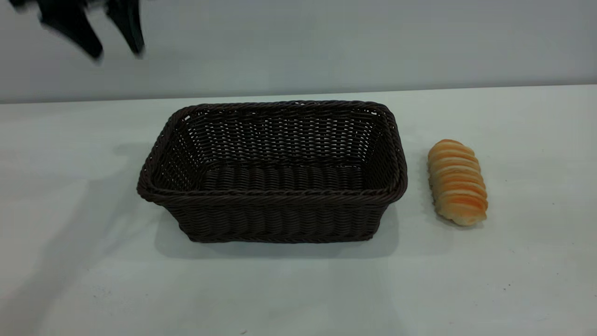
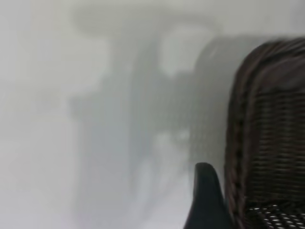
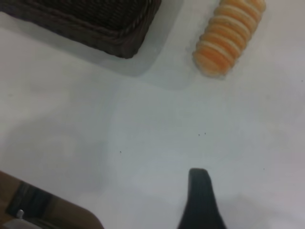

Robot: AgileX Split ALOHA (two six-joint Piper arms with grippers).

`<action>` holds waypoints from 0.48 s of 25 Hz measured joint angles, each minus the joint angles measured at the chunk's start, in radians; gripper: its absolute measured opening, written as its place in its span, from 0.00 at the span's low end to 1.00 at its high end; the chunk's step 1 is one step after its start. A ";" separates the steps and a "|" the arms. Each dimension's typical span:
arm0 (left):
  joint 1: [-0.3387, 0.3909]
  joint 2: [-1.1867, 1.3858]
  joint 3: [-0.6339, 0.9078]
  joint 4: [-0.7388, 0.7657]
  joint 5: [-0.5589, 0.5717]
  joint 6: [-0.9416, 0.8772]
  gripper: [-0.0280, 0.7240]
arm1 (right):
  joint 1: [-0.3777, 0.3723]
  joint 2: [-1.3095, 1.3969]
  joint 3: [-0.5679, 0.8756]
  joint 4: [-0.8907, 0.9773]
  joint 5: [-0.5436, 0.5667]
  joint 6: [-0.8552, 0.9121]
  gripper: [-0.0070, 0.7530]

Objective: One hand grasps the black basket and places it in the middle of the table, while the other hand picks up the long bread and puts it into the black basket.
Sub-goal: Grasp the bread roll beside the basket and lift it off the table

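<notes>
The black basket (image 1: 273,219) stands upright and empty in the middle of the table (image 1: 298,289). The long bread (image 1: 458,183) lies on the table just right of the basket, apart from it. My left gripper (image 1: 116,50) hangs open and empty high above the table, beyond the basket's left end. In the left wrist view one of its fingers (image 2: 206,202) shows beside the basket's braided rim (image 2: 238,138). My right gripper (image 3: 252,210) is out of the exterior view. One of its fingers (image 3: 199,200) hangs over bare table, short of the bread (image 3: 228,36) and the basket corner (image 3: 128,40).
A plain grey wall (image 1: 326,42) runs behind the table's far edge. A brown table edge with some dark gear (image 3: 33,205) shows in the right wrist view. Bare tabletop lies in front of the basket and to both sides.
</notes>
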 joint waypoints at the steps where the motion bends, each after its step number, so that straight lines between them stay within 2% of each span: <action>1: 0.000 -0.022 -0.004 0.000 0.003 0.008 0.76 | 0.000 0.027 -0.020 0.000 -0.002 0.000 0.72; 5: 0.000 -0.090 -0.009 0.000 0.029 0.017 0.74 | 0.000 0.208 -0.115 0.000 -0.040 0.000 0.72; 12: -0.003 -0.159 -0.009 0.000 0.048 0.017 0.74 | 0.025 0.577 -0.246 0.101 -0.270 -0.049 0.72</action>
